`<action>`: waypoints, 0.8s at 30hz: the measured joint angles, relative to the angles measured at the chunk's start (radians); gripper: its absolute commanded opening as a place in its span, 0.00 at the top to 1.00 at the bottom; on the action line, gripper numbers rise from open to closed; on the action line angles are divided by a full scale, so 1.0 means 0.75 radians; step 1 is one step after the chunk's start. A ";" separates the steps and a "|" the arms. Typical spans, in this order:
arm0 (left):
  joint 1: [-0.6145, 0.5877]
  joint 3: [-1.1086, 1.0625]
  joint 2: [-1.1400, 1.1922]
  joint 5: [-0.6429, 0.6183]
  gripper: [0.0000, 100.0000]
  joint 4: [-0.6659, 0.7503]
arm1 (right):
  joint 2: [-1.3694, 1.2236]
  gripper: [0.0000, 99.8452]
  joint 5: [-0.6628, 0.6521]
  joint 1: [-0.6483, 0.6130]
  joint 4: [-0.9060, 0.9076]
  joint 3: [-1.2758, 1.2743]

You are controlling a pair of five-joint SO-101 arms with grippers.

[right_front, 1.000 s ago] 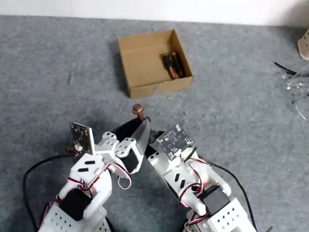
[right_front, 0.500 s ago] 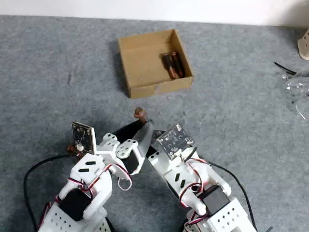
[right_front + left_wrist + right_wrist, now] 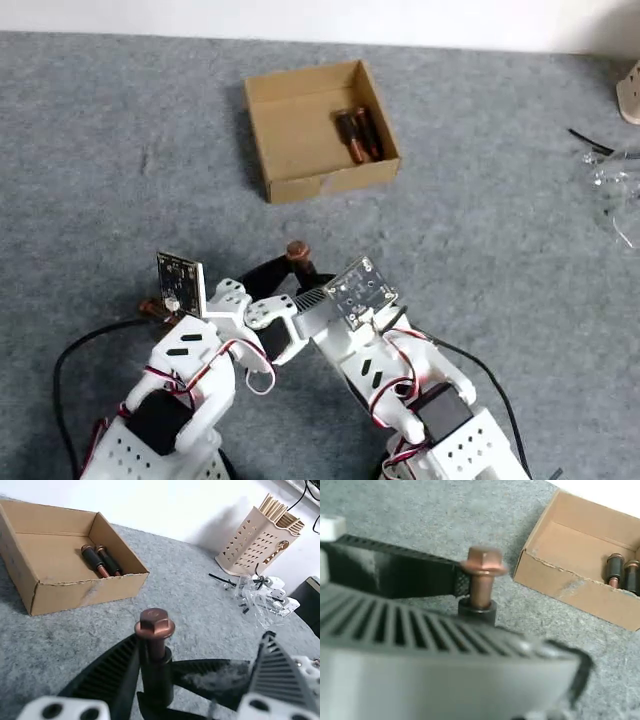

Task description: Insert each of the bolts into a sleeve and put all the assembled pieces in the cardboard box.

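Your right jaws are closed on the black sleeve point(image 3: 156, 680) and hold it upright near the front wall of the box point(image 3: 330, 183). The bolt point(image 3: 155, 624) stands in the sleeve, hex head up. A stretch of copper shank shows between head and sleeve, so treat it as only part-way home. The left jaws stand open; they sit close beside the sleeve, and the two wrists are crowded together over the surface point(image 3: 500, 250). That crowding is your first risk: if either arm swings away carelessly, it could knock the other and jolt the sleeve out of the grip. The second risk is the loose fit. If the bolt is not pushed down fully, tilting the right wrist on the way to the box could let it slide back out and roll across the surface. Pressing it off-axis could instead cock it in the bore and twist the sleeve in the jaws. At the box, a low approach could catch the front wall, and a drop from high up could bounce the piece off the two finished pieces point(image 3: 357, 135) lying side by side inside.
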State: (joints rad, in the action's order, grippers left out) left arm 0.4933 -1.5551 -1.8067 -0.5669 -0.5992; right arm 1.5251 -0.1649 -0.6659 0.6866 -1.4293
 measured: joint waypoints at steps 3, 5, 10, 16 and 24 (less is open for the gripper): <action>-0.018 0.000 0.000 0.002 0.68 0.000 | 0.000 1.00 -0.002 0.023 0.000 0.000; -0.018 0.000 0.000 0.002 0.68 0.000 | 0.000 1.00 -0.002 0.031 0.000 0.000; -0.029 0.000 -0.002 0.004 0.68 0.000 | -0.002 1.00 -0.002 0.078 0.002 -0.002; -0.102 0.000 -0.002 0.004 0.68 0.000 | -0.002 1.00 -0.002 0.180 0.002 -0.004; -0.184 0.000 -0.002 0.006 0.68 0.000 | -0.002 1.00 -0.002 0.190 0.002 -0.008</action>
State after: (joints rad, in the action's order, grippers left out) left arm 0.3552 -1.5551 -1.8082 -0.5623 -0.5992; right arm 1.5236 -0.1665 -0.5232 0.6882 -1.4354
